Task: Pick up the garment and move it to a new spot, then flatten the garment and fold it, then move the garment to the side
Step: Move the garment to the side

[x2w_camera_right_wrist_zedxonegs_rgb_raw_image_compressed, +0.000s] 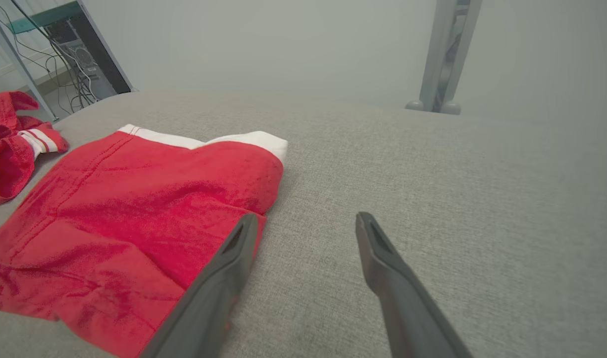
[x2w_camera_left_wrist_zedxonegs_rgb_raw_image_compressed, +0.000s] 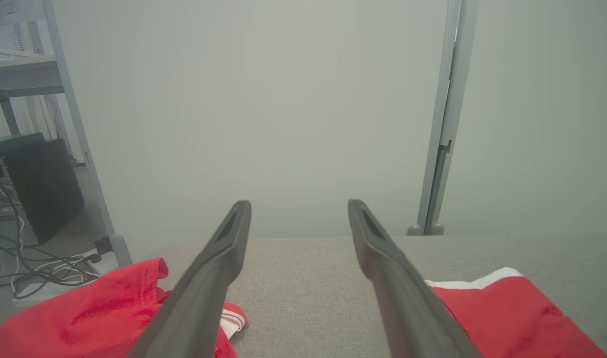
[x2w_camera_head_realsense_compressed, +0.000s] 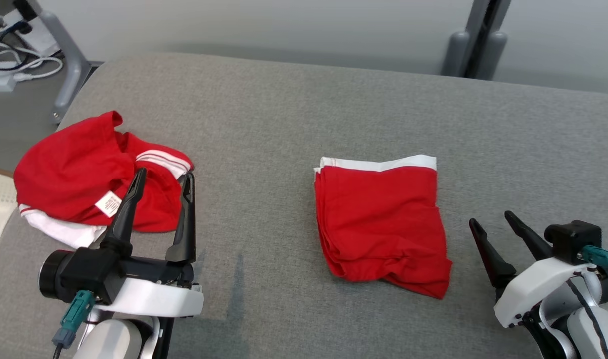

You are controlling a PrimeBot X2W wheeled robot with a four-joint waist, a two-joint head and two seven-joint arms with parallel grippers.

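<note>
Two tools, both spread wide, nothing between the fingers of either. Left tool (x2w_camera_head_realsense_compressed: 165, 172) sits at the near left, fingers lying over the near edge of the crumpled red garment with white stripes (x2w_camera_head_realsense_compressed: 70, 169). Can't tell if they touch the cloth. Its small white label (x2w_camera_head_realsense_compressed: 108, 204) faces up, just beside the left finger. Left wrist view: left tool (x2w_camera_left_wrist_zedxonegs_rgb_raw_image_compressed: 298, 204) points along the surface toward the wall, crumpled garment (x2w_camera_left_wrist_zedxonegs_rgb_raw_image_compressed: 84, 313) low on the left, folded one (x2w_camera_left_wrist_zedxonegs_rgb_raw_image_compressed: 502, 308) low on the right.

Right tool (x2w_camera_head_realsense_compressed: 490, 217) is at the near right, near the folded red garment with a white band (x2w_camera_head_realsense_compressed: 379, 219) but apart from it. Right wrist view: right tool (x2w_camera_right_wrist_zedxonegs_rgb_raw_image_compressed: 306, 216) aims at bare fabric, one fingertip over the folded garment's (x2w_camera_right_wrist_zedxonegs_rgb_raw_image_compressed: 134, 209) edge, contact unclear. Crumpled garment (x2w_camera_right_wrist_zedxonegs_rgb_raw_image_compressed: 5, 149) is at the far left.

Folded garment lies flat mid-counter, white band at the far side, well apart from the crumpled one at the left edge.

Surface: grey fabric-covered counter (x2w_camera_head_realsense_compressed: 284, 124), rounded far-left corner.

Room: plain pale wall (x2w_camera_left_wrist_zedxonegs_rgb_raw_image_compressed: 283, 99), grey metal post (x2w_camera_left_wrist_zedxonegs_rgb_raw_image_compressed: 445, 124) behind the counter, loose cables (x2w_camera_left_wrist_zedxonegs_rgb_raw_image_compressed: 35, 268) and a black computer case (x2w_camera_left_wrist_zedxonegs_rgb_raw_image_compressed: 40, 189) on the floor at left.
</note>
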